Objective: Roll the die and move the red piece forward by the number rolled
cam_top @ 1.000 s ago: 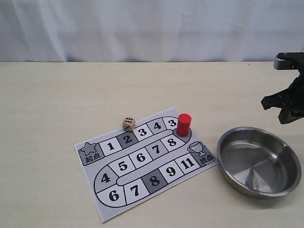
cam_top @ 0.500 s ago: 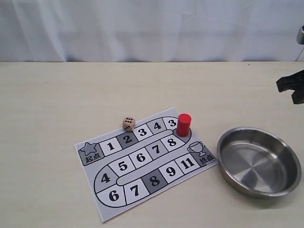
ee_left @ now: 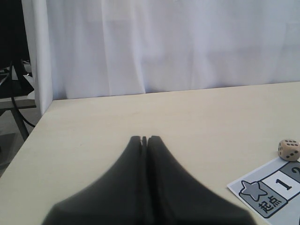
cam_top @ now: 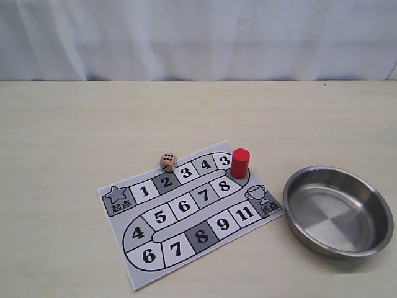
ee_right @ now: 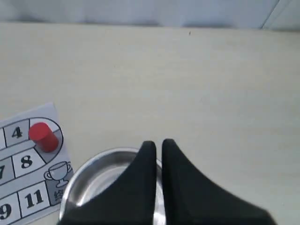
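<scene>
Both grippers are closed and empty: left gripper (ee_left: 145, 138) over bare tabletop (cam_top: 74, 124), right gripper (ee_right: 155, 143) above the steel bowl (ee_right: 89, 165). The red piece (cam_top: 240, 162) stands near the board's (cam_top: 118, 223) far right corner; the die (cam_top: 167, 162) sits just beside its far edge.

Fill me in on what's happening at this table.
Nothing is being handled right now. Both the left gripper and right gripper are shut and empty, clear of the game board. The die rests at the board's edge by square 2, and the red piece stands on the bend beside square 3.
</scene>
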`<state>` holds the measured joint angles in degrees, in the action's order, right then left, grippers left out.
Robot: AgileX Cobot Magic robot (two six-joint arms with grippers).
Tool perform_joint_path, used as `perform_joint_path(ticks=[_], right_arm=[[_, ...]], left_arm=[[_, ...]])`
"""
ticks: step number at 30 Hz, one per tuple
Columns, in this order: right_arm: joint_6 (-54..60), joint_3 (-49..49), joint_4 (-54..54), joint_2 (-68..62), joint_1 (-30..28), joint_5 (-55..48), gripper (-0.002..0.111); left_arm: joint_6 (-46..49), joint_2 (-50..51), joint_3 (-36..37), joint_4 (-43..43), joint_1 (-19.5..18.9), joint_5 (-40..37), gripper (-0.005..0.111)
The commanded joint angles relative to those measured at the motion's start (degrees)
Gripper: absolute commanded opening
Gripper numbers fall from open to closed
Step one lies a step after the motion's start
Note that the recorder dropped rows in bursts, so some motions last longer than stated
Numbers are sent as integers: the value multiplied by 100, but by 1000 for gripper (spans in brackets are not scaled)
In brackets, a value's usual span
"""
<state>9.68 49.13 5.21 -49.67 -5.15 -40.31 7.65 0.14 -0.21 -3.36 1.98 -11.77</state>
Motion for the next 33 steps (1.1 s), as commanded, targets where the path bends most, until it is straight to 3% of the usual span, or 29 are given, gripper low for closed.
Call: perform_joint_path(ticks=[1,17,27,33], right_arm=[[-35,-220,159,1224,-17,-62,4],[-25,-321,159,4967,-5,-1223,4],[-25,-353,183,4967,8,-1363,4],[-72,-393,77,4967,546,-1114,4]], left_arm=[[-24,-14,21,-23,18,50,0],[-24,-14,21,-23,18,50,0],[-24,-14,21,-12,18,50,0],[-24,-14,21,-12,18,50,0]])
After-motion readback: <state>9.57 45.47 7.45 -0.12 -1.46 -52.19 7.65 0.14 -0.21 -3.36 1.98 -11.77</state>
